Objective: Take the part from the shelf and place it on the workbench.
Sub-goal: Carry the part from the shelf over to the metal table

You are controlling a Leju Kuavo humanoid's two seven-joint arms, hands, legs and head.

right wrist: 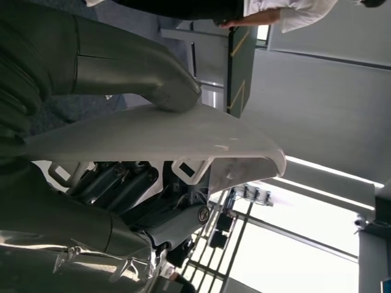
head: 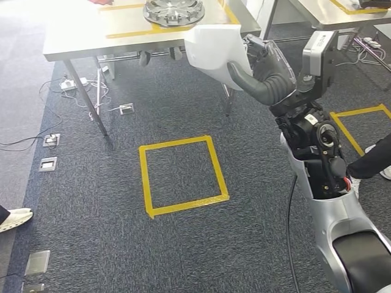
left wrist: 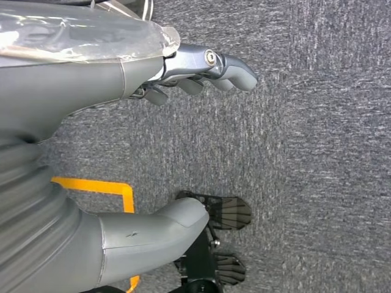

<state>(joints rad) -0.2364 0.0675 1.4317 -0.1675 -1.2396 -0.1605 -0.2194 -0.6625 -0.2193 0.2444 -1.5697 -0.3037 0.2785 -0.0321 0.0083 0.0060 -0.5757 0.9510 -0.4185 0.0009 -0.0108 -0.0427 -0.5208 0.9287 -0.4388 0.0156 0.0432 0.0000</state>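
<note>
The right hand [head: 258, 70] grips a white plastic part [head: 213, 52], thumb on one face and fingers [right wrist: 120, 183] clamped behind, holding it in the air just before the workbench [head: 83, 30] edge. The left hand [left wrist: 193, 73] hangs over carpet [left wrist: 322, 152], fingers apart and empty. No writing is legible on the part.

The right robot hand [head: 258, 67] is lifting up and gripping the white part [head: 212, 52]. The left robot hand [left wrist: 138, 146] is hanging down with fingers [left wrist: 217, 70] apart, holding nothing.
</note>
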